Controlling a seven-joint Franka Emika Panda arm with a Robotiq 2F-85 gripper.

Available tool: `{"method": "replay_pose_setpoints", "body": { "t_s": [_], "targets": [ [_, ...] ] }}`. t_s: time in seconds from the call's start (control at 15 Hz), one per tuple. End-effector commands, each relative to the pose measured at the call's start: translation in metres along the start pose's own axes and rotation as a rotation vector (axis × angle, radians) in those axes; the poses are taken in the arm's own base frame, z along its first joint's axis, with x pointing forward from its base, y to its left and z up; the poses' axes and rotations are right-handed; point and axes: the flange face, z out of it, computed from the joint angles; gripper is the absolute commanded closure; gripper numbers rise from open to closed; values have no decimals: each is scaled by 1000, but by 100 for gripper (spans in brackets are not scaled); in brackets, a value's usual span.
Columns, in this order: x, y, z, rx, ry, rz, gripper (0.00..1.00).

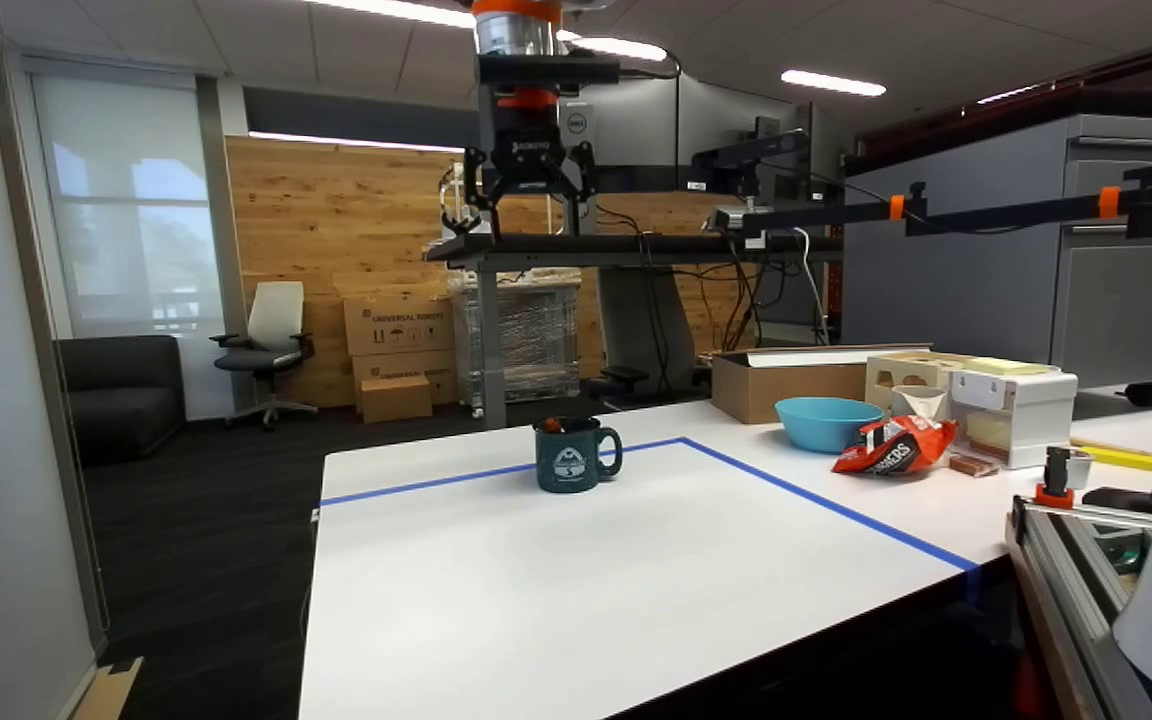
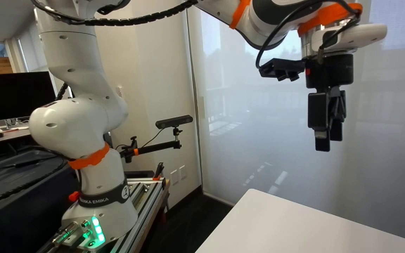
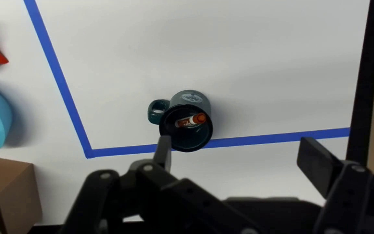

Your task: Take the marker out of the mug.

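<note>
The dark teal mug (image 1: 568,470) stands upright on the white table, its handle to one side. It also shows in the wrist view (image 3: 190,98), seen from above, by a blue tape line. The marker (image 3: 191,120) leans inside the mug; its orange-brown body has a white band and its orange end points up near the rim. Only its orange tip (image 1: 553,426) shows above the rim in an exterior view. My gripper (image 3: 235,143) is open and empty, high above the table. It shows in both exterior views (image 1: 534,212) (image 2: 329,137). The mug is out of view in an exterior view.
Blue tape (image 3: 258,140) marks an area on the table (image 1: 496,590). Beyond it are a light-blue bowl (image 1: 824,424), a red snack bag (image 1: 898,446), a cardboard box (image 1: 781,385) and a white bin (image 1: 1014,415). A camera arm (image 1: 1016,210) reaches over the table's side.
</note>
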Motion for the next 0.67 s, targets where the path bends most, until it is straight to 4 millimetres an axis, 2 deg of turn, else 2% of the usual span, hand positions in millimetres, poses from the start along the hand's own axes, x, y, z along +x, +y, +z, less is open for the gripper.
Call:
{"method": "replay_pose_setpoints", "body": {
  "t_s": [0.0, 0.27, 0.4, 0.6],
  "targets": [
    [50, 6, 20, -33, -10, 197, 0],
    [95, 6, 45, -100, -49, 394, 0],
    [110, 1, 60, -150, -80, 478, 0],
    [121, -8, 81, -234, -153, 588, 0]
  ]
}}
